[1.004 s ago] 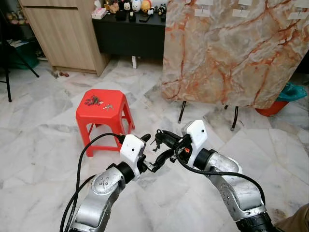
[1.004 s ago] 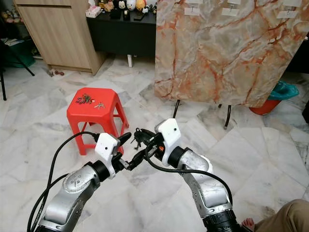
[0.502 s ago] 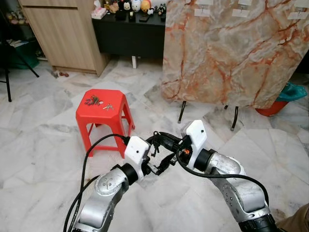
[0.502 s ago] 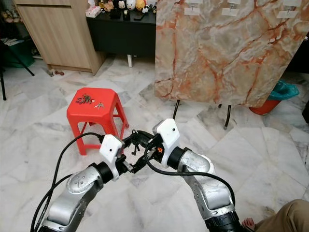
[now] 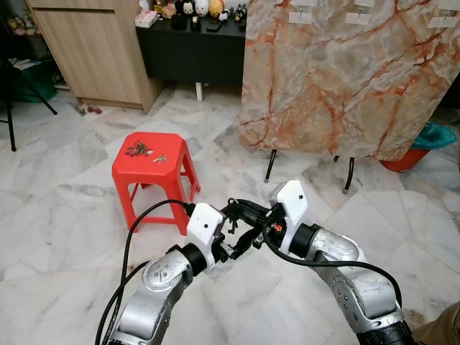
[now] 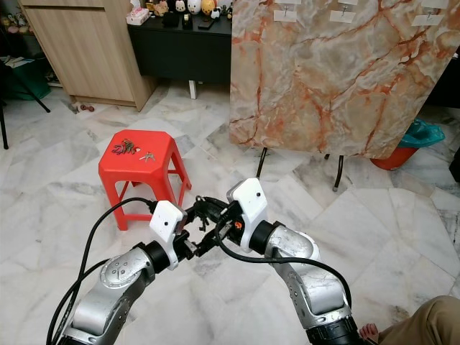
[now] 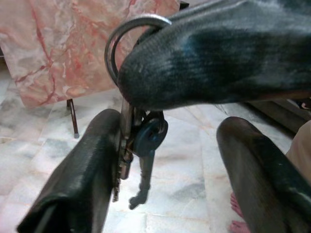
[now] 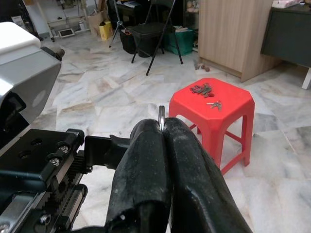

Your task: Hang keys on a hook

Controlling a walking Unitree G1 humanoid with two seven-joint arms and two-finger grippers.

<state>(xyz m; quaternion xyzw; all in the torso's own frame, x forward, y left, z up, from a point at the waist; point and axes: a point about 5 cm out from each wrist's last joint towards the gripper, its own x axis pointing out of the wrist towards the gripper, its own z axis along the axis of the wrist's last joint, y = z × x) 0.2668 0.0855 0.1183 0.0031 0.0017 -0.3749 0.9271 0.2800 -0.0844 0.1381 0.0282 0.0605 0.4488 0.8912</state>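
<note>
Two silver arms are brought together low over the marble floor (image 5: 65, 237), well short of the large marble-patterned board (image 5: 338, 79) that is propped on thin legs and carries small white hooks (image 5: 301, 16) along its top edge. Off to the robot's left a red stool (image 5: 152, 167) is seen, with more keys (image 5: 138, 149) lying on its seat. Between the arms a bunch of keys (image 7: 141, 150) on a metal ring (image 7: 127, 29) is held: the right hand (image 8: 162, 127) is pressed shut on the ring, whose edge is pinched between its two black fingers. The left hand (image 5: 231, 231) is set right against the bunch with its fingers spread apart, one finger (image 7: 82, 179) touching the dangling keys and the other standing clear. The step in hand is judged to be a regrasp or handover between the hands, so that the ring is left free for a hook. For the next move, a firm hold with the ring loop exposed is called for, then a walk to the board and a high reach to thread the ring over a hook.
</note>
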